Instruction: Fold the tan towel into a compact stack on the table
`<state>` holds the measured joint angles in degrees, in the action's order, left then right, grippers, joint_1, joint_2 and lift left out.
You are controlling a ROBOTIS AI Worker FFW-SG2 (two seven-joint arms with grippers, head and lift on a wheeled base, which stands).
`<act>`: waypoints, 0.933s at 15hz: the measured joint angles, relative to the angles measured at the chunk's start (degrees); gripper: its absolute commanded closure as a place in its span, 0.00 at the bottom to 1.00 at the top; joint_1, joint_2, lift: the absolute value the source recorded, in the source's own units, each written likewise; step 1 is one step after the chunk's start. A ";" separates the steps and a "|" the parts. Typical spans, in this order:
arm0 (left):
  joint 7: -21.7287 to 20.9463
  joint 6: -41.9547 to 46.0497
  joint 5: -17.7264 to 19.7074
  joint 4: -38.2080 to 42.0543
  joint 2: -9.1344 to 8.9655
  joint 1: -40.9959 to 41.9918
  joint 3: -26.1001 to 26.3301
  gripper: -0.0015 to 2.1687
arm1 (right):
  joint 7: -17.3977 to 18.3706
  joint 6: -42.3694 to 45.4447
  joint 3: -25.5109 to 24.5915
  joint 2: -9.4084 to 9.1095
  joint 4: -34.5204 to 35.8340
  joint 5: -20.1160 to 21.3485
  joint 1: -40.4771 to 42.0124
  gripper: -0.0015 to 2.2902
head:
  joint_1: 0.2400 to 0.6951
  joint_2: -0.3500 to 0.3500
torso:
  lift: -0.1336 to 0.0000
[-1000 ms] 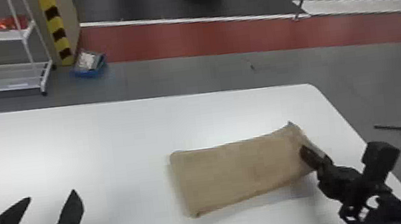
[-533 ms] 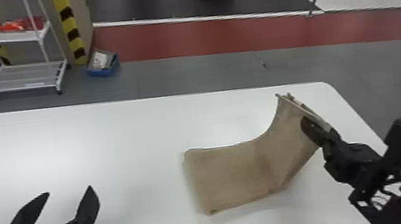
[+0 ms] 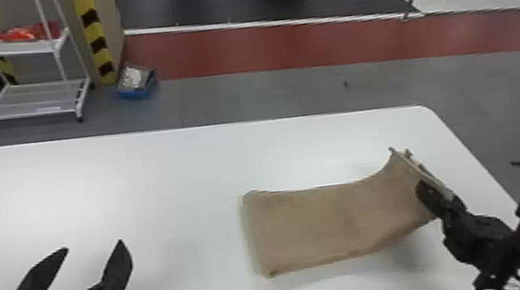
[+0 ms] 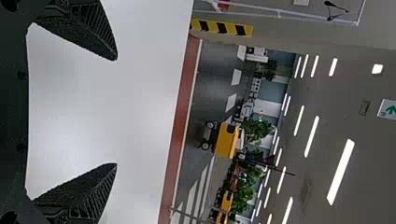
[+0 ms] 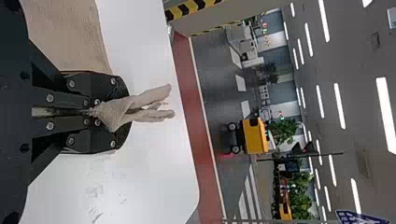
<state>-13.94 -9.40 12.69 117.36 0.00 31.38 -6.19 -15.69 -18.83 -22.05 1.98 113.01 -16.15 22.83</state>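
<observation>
In the head view, find one tan towel (image 3: 310, 225) toward five o'clock, spread on one white worktop (image 3: 158, 167), resting low at its nine o'clock end and lifted at its three o'clock end. Note one pale label (image 3: 49, 109) on the lower shelf of one white cart (image 3: 34, 100), out toward ten o'clock; also one green-and-white sign (image 4: 388, 109) in the left wrist view and one blue-and-white sign (image 5: 359, 218) in the right. Count two shelves on the cart, with red stuff (image 3: 26, 33) on the upper one, and one blue bin (image 3: 136, 93) on the floor, just beside it at its three o'clock side. See the left claw (image 3: 93, 245) at eight o'clock, spread wide, two fingers well apart. See the right claw (image 3: 435, 190) at four o'clock, pinched narrow around the raised end of the towel, with a bunched, creased edge poking out past the fingertips.
</observation>
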 measured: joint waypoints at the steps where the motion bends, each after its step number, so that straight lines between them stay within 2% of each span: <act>1: -0.04 -0.04 -0.03 -0.10 0.00 -0.05 0.08 0.03 | -0.65 0.00 -1.23 0.03 -0.99 0.09 -0.04 0.24 | 1.00 0.21 | 0.15; 2: -0.04 -0.05 -0.03 -0.19 0.00 -0.08 0.11 0.03 | -1.35 -0.04 -2.03 0.03 -1.77 0.11 -0.03 0.02 | 1.00 0.20 | 0.15; 3: -0.09 -0.06 -0.04 -0.29 0.00 -0.09 0.11 0.03 | -1.71 -0.10 -2.69 0.01 -2.65 0.07 -0.02 0.00 | 1.00 0.19 | 0.15; 8: -0.25 -0.06 -0.06 -0.45 0.00 -0.01 0.13 0.03 | -2.53 -1.42 -5.60 0.12 -4.80 0.18 -0.89 0.03 | 1.00 0.13 | 0.15; 12: -0.27 -0.06 -0.12 -0.41 0.00 -0.06 0.13 0.03 | -5.14 -4.13 -6.99 1.81 -11.56 2.51 -6.31 0.05 | 1.00 0.11 | 0.15; 14: -0.23 -0.06 -0.13 -0.54 0.00 -0.14 0.15 0.03 | -6.00 -4.31 -6.55 2.56 -15.47 3.94 -8.82 0.10 | 1.00 0.11 | 0.15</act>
<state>-14.18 -9.45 12.57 116.82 0.00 31.24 -6.04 -21.68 -23.14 -28.60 4.53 97.55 -12.21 14.01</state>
